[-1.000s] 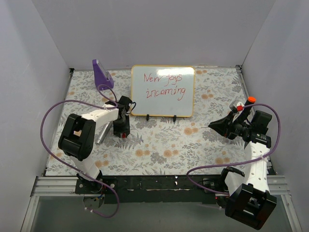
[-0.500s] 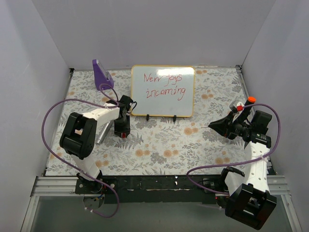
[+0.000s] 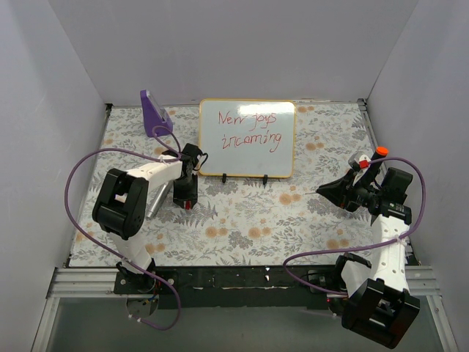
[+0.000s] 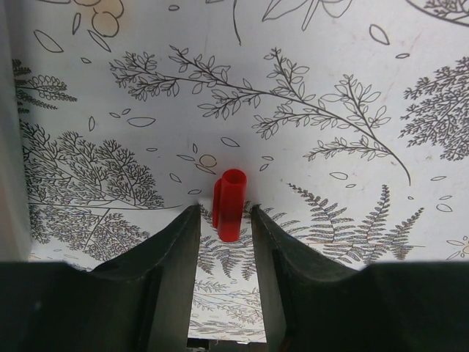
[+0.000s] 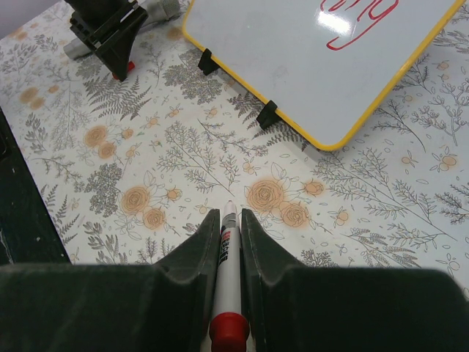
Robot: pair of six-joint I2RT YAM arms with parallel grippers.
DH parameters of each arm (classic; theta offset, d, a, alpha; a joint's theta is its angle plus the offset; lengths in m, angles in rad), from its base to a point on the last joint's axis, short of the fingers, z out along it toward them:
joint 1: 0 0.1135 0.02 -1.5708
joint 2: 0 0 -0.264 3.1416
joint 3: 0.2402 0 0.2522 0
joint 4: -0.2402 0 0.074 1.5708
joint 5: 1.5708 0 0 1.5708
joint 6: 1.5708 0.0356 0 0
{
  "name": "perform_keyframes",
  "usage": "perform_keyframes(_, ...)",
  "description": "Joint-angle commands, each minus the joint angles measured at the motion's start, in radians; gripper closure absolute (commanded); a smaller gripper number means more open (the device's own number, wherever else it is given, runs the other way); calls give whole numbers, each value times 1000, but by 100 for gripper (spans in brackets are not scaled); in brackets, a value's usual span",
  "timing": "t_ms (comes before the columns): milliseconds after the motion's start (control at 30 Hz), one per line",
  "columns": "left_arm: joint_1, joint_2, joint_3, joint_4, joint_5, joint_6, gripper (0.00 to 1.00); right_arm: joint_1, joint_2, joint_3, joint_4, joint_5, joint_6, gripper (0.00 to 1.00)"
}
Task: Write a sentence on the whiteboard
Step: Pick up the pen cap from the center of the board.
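The whiteboard (image 3: pixel 247 158) (image 5: pixel 293 81) stands propped on black feet at the back middle, yellow-framed. The sentence (image 3: pixel 249 128) is in red marker on it in two lines; in the right wrist view only its last red strokes (image 5: pixel 359 18) show. My left gripper (image 3: pixel 187 199) (image 4: pixel 226 213) points down at the mat, open, with a red marker cap (image 4: pixel 231 194) (image 5: pixel 130 67) at its tips and a small gap on each side. My right gripper (image 3: pixel 327 191) (image 5: pixel 230 216) hovers at the right, shut on a white marker (image 5: pixel 229 249) whose bare tip points forward and whose red end (image 3: pixel 380 151) sticks out behind.
A purple object (image 3: pixel 154 114) stands at the back left, near the wall. White walls close in the floral mat (image 3: pixel 249 220) on three sides. A purple cable (image 3: pixel 80 169) loops beside the left arm.
The left arm's elbow has drifted slightly to the right while its gripper stays over the cap. The right arm and the marker have not moved.
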Motion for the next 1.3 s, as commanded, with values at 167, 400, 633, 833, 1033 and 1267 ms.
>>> perform_keyframes(167, 13, 62, -35, 166, -6, 3, 68, 4, 3, 36, 3, -7, -15, 99)
perform_keyframes(400, 15, 68, -64, 186, 24, 3, 83, 4, 14, 36, 3, -10, -17, 99)
perform_keyframes(633, -65, 62, -118, 238, 72, 38, 94, 6, 20, 36, 1, -19, -18, 99)
perform_keyframes(833, -200, 53, -120, 304, 80, 78, 95, 6, 21, 33, 4, -24, -18, 99)
perform_keyframes(1033, -349, 56, -94, 367, 57, 147, 93, 10, 27, 30, 6, -24, -18, 99)
perform_keyframes(1267, -456, 59, -81, 470, 71, 187, 92, 23, 49, 24, 14, -38, -9, 99)
